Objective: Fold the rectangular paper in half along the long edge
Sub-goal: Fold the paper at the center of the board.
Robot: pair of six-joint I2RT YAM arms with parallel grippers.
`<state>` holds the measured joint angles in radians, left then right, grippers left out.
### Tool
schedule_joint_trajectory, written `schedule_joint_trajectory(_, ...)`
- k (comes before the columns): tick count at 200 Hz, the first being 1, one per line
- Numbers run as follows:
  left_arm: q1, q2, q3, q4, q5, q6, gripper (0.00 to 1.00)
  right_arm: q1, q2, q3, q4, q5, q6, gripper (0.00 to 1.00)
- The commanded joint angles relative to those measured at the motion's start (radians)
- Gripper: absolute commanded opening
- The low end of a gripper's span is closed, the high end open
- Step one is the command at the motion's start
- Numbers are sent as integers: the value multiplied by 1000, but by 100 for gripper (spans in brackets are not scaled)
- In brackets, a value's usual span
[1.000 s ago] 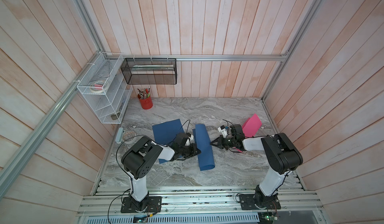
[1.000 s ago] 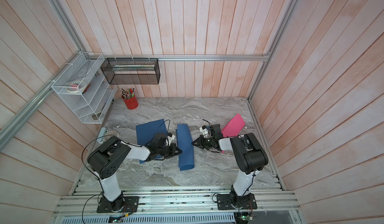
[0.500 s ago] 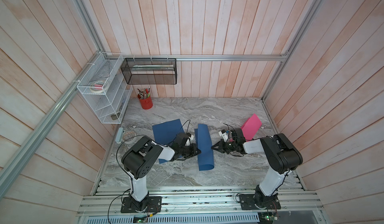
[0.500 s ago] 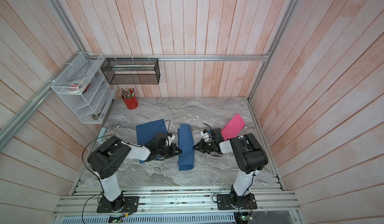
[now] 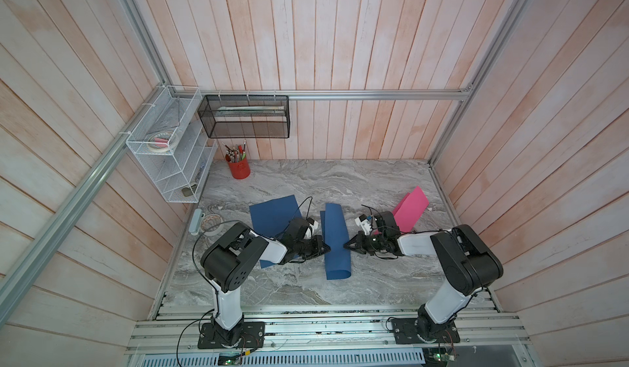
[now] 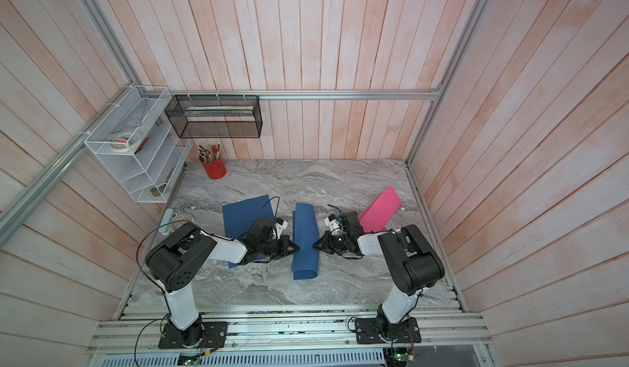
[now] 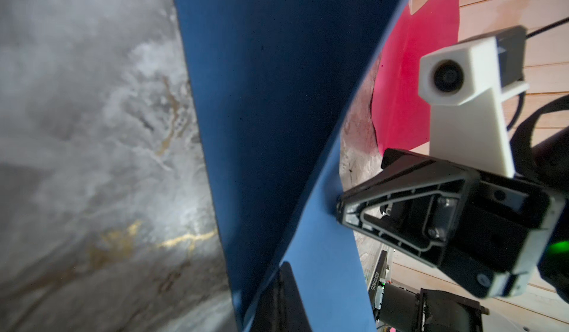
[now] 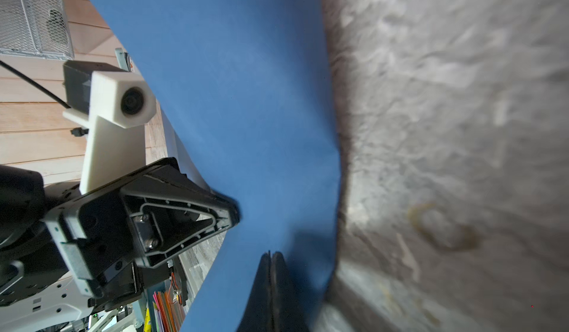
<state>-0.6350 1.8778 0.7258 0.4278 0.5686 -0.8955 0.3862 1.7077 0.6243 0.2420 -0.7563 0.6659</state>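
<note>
Left wrist view gives us what the overhead pictures cannot. The folded blue paper (image 7: 277,99) rises off the desk (image 7: 77,130) in two layers, and the right gripper (image 7: 340,212) butts its closed tip against the lit upper layer. Right wrist view shows the opposite side. There the left gripper (image 8: 236,216), also closed to a point, touches the other long edge. The right one's own fingers (image 8: 281,287) lie pressed together with only a hairline seam between them. No paper sits between either pair of jaws.

Only in both top views do we get the whole layout. The paper (image 5: 335,243) (image 6: 304,243) lies mid-desk, its long axis running from the near edge toward the far edge. Its far end leans slightly left and its near end curls into an open loop. The two tips meet it about halfway along, one on each long side. A flat blue sheet (image 5: 272,219) lies partly under the left arm, and a pink sheet (image 5: 410,209) sits near the right edge.
</note>
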Motion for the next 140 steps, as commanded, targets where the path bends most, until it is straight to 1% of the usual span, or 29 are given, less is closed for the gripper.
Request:
schedule_joint_trajectory(1,-7,46,-12,-91,-32,0,0,-2,4,-36,17,33,26,0)
schedule_joint_trajectory(39,-8,52,-11,-87,-30,0,0,-30,-45,-114,11,46,21,0)
schedule_joint_trajectory(68,-8,53,-10,-87,-27,0,0,-86,-79,-164,-21,41,-10,0)
schedule_joint_trajectory(91,-8,53,-6,-96,-29,4,0,-119,-123,-171,-71,43,-36,0)
schedule_joint_trajectory(119,-7,59,1,-98,-27,5,0,-102,-170,-143,-84,36,-20,0)
schedule_joint_trajectory(140,-7,66,10,-100,-23,4,0,-40,-171,-114,-61,39,16,0)
